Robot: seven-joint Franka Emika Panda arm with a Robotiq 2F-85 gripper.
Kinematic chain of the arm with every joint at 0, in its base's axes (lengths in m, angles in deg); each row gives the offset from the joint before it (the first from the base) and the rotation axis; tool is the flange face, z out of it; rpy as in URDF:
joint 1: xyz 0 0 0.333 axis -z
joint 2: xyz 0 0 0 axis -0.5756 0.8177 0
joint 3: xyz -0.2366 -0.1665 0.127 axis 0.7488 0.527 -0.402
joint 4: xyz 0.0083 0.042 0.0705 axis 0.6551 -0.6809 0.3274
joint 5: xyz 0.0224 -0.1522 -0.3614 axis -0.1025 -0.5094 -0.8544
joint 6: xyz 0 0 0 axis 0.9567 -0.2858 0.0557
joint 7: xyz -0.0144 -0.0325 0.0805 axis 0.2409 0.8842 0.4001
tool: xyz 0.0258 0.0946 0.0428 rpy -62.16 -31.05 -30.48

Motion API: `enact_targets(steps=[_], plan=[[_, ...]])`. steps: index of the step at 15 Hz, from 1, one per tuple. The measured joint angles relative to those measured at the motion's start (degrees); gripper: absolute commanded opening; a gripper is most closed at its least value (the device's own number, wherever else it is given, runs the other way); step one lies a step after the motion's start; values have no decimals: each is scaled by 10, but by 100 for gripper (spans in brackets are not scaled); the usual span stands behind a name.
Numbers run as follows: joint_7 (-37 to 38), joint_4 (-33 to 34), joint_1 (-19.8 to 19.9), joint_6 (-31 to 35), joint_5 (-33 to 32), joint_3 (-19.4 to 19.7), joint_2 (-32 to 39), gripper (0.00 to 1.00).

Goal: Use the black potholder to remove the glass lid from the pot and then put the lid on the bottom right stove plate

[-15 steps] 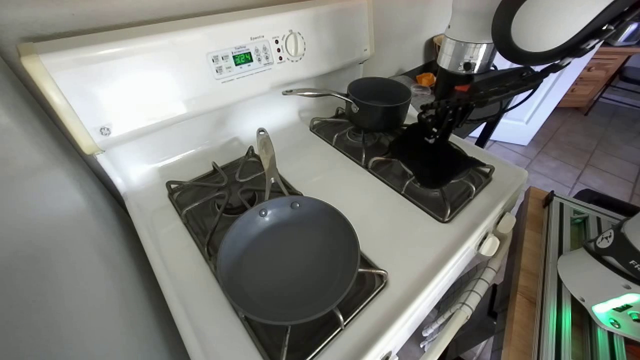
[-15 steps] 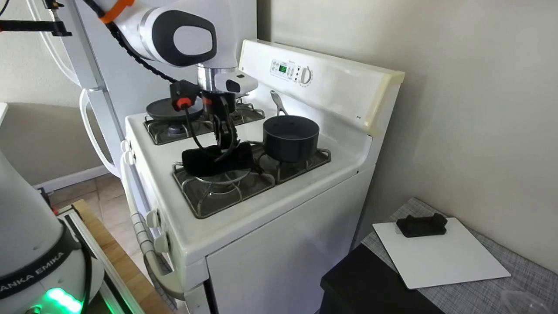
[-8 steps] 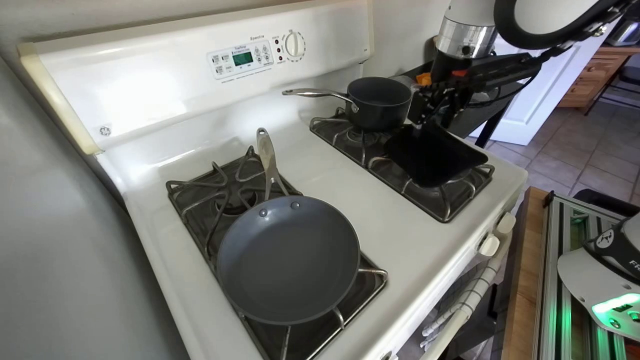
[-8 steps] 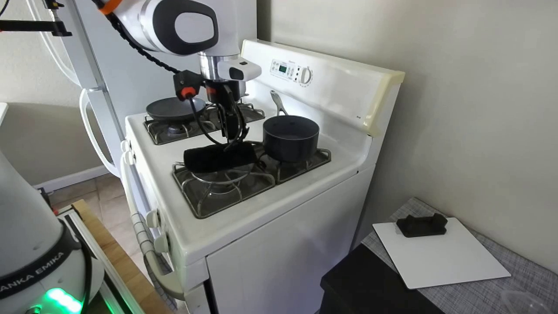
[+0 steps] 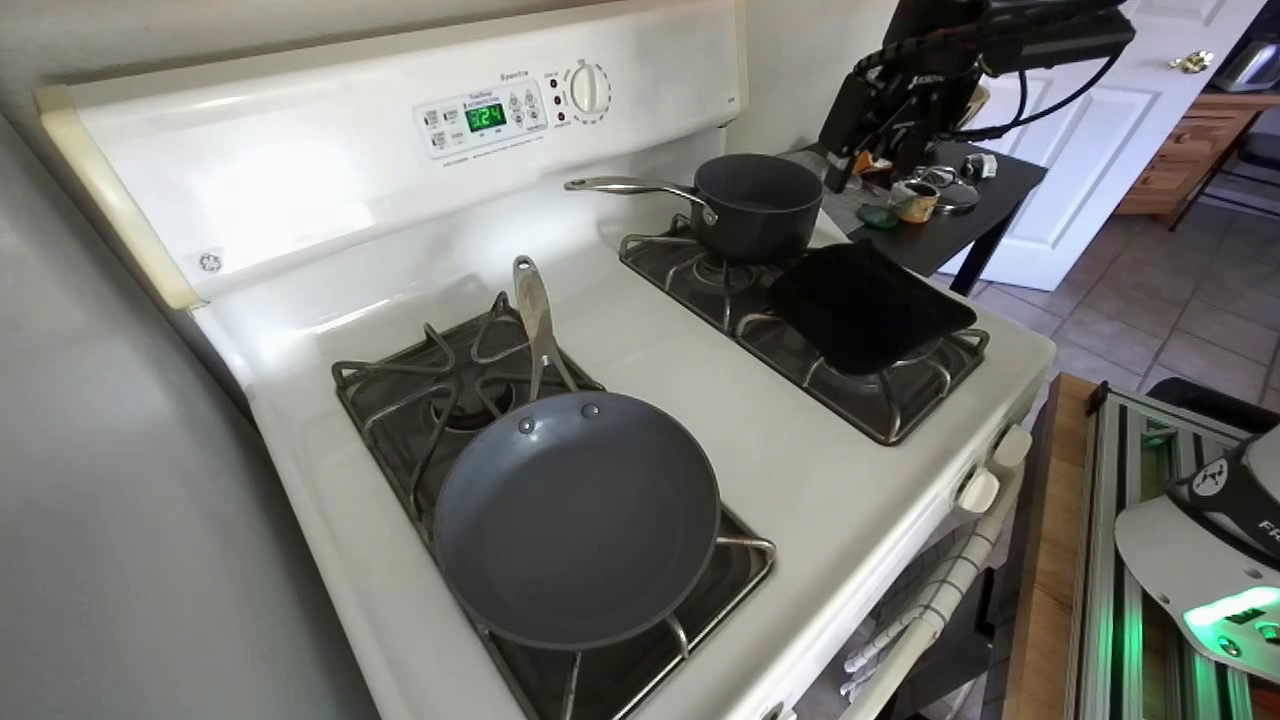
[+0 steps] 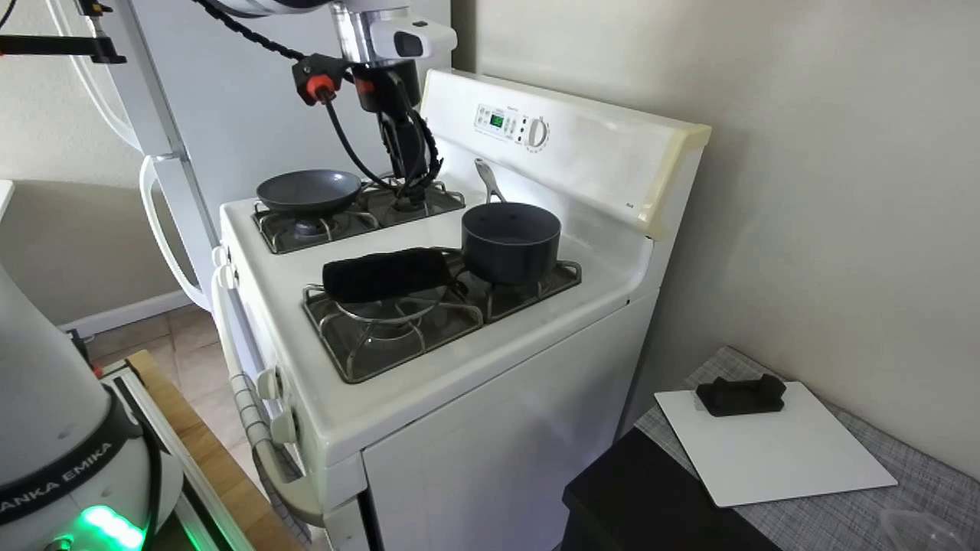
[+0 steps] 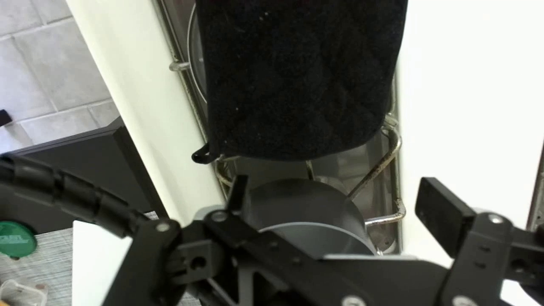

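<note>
Up close in the wrist view, the jaws were spread pretty wide. Just beyond was the dark pot [image 7: 297, 199], then the black potholder [image 7: 299, 80] draped over the glass lid [image 7: 197, 61], which sat on the bottom right stove plate [image 6: 440, 340]. Tile floor [image 7: 63, 76] was way below.

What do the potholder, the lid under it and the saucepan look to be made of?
Potholder: matte black fabric, apparently, from its fuzzy, flecked surface.
Lid: likely clear glass, see-through inside a shiny, metallic edge.
Saucepan: possibly dark-coated metal, judging by its satin sheen.
</note>
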Motion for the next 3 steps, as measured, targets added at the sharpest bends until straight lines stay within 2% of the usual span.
enact_targets(steps=[3], plan=[[-21,18,0,-47,0,0,-21,100]])
